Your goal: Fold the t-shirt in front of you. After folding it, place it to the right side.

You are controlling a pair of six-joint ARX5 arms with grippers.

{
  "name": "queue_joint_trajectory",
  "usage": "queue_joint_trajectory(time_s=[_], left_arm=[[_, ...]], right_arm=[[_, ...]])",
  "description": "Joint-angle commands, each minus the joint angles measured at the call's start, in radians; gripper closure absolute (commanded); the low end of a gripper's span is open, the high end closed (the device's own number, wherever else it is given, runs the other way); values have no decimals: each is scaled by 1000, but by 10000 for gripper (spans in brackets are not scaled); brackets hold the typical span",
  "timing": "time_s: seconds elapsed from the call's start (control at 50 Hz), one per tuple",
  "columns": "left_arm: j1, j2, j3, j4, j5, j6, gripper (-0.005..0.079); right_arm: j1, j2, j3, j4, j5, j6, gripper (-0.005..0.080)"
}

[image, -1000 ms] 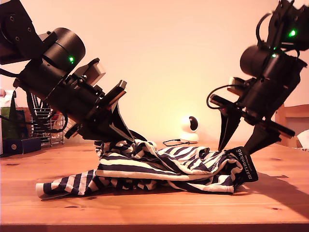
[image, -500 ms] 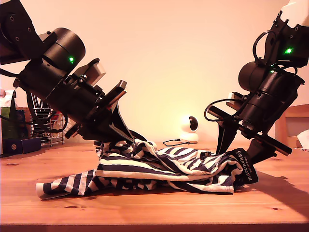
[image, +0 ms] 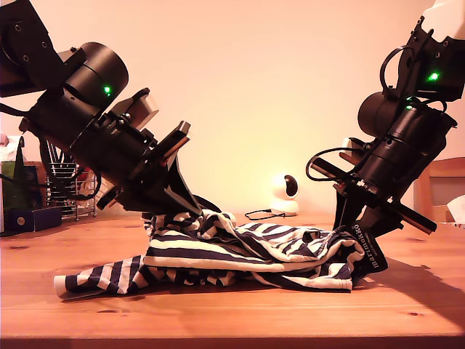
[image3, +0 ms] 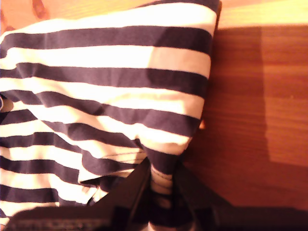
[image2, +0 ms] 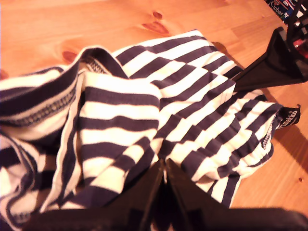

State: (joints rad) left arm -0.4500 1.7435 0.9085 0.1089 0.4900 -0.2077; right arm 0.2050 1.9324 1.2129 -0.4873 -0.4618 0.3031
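Lowered since a second ago, your second end effector [image: 356, 224] now pinches the t-shirt [image: 247, 251] like your first end effector [image: 190, 211]; uneven lifting could slip that shallow bite.

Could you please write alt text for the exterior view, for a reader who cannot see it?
A crumpled striped t-shirt lies on a wooden table, with two black robot grippers pressed into it, one at each end.
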Motion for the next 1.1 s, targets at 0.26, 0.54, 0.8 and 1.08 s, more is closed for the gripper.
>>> queue_joint_trajectory(time_s=[0.26, 0.54, 0.8, 1.08], left_arm=[[-1, 2, -5, -27, 21, -5, 756], [0, -47, -5, -35, 35, -2, 756], [3, -126, -5, -97, 38, -2, 756], [3, -172, -5, -171, 41, 5, 756]], right_arm=[[-12, -152, -5, -165, 154, -77, 765], [33, -223, 66, -254, 196, -87, 765], [160, -223, 173, -279, 237, -62, 765], [270, -222, 185, -209, 244, 17, 765]])
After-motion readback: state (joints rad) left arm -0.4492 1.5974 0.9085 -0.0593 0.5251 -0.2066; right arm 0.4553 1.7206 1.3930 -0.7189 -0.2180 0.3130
